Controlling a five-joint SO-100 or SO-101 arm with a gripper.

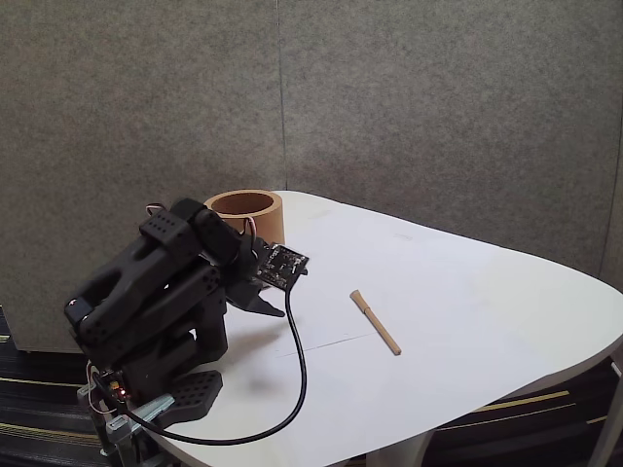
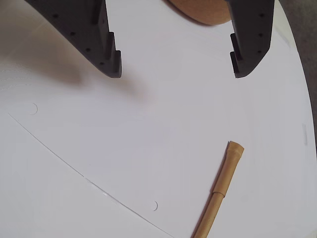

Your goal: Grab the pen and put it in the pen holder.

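The pen is a light tan stick lying flat on the white table, right of the arm. In the wrist view the pen lies at the lower right, wider end up, well below and apart from the fingers. The pen holder, a brown cardboard cup, stands upright at the table's back edge behind the arm; its lower part is hidden by the arm. The wrist view catches a slice of the pen holder at the top. My gripper hangs open over bare table with nothing between its jaws. In the fixed view the gripper points down at the table.
A black cable loops from the wrist over the table's front left. The arm's base sits at the left front corner. A grey partition closes off the back. The table's curved edge runs down the right of the wrist view.
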